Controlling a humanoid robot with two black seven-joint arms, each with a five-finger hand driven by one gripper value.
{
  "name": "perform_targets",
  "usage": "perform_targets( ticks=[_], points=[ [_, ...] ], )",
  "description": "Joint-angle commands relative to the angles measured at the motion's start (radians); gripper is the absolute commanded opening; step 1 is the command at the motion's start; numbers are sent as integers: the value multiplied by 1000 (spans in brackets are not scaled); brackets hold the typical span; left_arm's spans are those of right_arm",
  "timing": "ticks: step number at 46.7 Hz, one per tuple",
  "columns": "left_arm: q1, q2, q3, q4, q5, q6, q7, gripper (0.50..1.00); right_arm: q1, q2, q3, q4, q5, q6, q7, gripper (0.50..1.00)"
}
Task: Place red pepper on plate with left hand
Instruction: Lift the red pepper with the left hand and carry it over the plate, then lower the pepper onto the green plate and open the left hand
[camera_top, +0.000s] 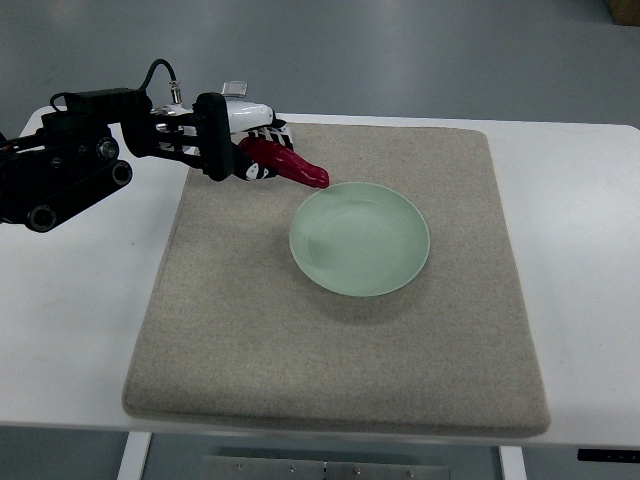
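The black-and-white left hand (245, 145) has its fingers clamped around the stem end of a long, dark red pepper (290, 165), carried above the beige fabric mat (330, 350). The pepper's tip reaches the near rim of the round pale green glass plate (360, 240), which holds nothing. Grasp done; lowering and release remain.

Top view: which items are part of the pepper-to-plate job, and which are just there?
In the job:
- red pepper, held in the left robot hand, its tip near the plate's rim
- plate, pale green, nothing on it yet

Just there:
- beige mat under the plate
- white table

Right arm not in view.
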Motion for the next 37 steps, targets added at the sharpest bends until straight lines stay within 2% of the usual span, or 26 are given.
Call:
perform_targets(
  ticks=[1, 12, 22, 24, 28, 32, 35, 37],
  points=[
    [-3, -37, 3, -25, 0, -2, 0, 512, 0, 0, 0, 0, 0, 0, 0, 928],
    [-5, -146, 18, -21, 14, -2, 0, 540, 0, 0, 0, 0, 0, 0, 0, 928],
    [3, -179, 74, -21, 14, -2, 0, 544, 0, 0, 0, 0, 0, 0, 0, 928],
    [8, -185, 78, -18, 14, -2, 2, 559, 0, 0, 0, 0, 0, 0, 0, 928],
    [11, -185, 80, -18, 14, 0, 2, 692, 0, 0, 0, 0, 0, 0, 1, 928],
    [18, -186, 80, -18, 13, 0, 2, 795, 0, 0, 0, 0, 0, 0, 0, 928],
    [28, -188, 80, -18, 13, 0, 2, 932, 0, 0, 0, 0, 0, 0, 0, 928],
    [29, -188, 80, -18, 11, -2, 2, 964, 0, 0, 0, 0, 0, 0, 0, 928]
  ],
)
